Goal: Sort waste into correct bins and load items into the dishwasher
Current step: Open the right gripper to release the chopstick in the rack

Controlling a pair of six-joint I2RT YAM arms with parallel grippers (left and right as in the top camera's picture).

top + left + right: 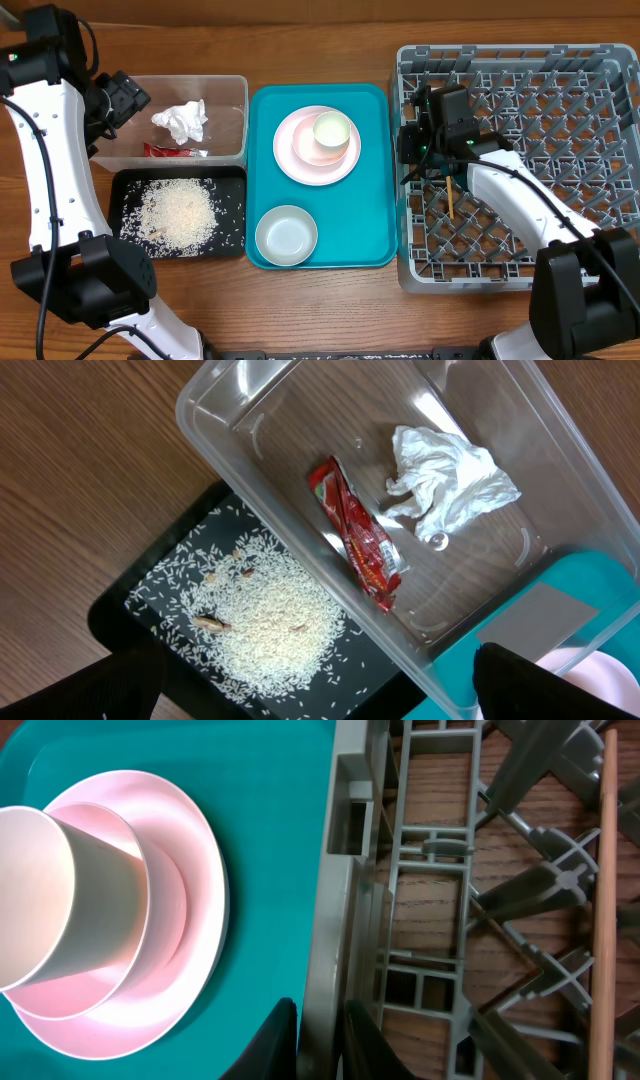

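Observation:
A crumpled white tissue [182, 121] [450, 485] and a red snack wrapper [175, 151] [360, 540] lie in the clear tub [240, 100] [230, 430]. Loose rice [178, 212] [265, 625] lies in the black tray [125, 185] [130, 610]. My left gripper [125, 100] [320, 660] hangs open and empty above the two bins. A white cup [332, 132] [60, 900] stands on stacked pink plates [300, 160] [190, 920]. A white bowl [286, 236] sits nearer the front. My right gripper [412, 150] [320, 1020] is shut on the left wall [335, 920] of the grey dish rack [560, 120]. One chopstick [451, 197] [603, 900] lies in the rack.
The plates, cup and bowl rest on a flat teal tray [370, 220] between the bins and the rack. The rack's upright pegs fill the right side. Bare wooden table shows along the front edge and at the far left.

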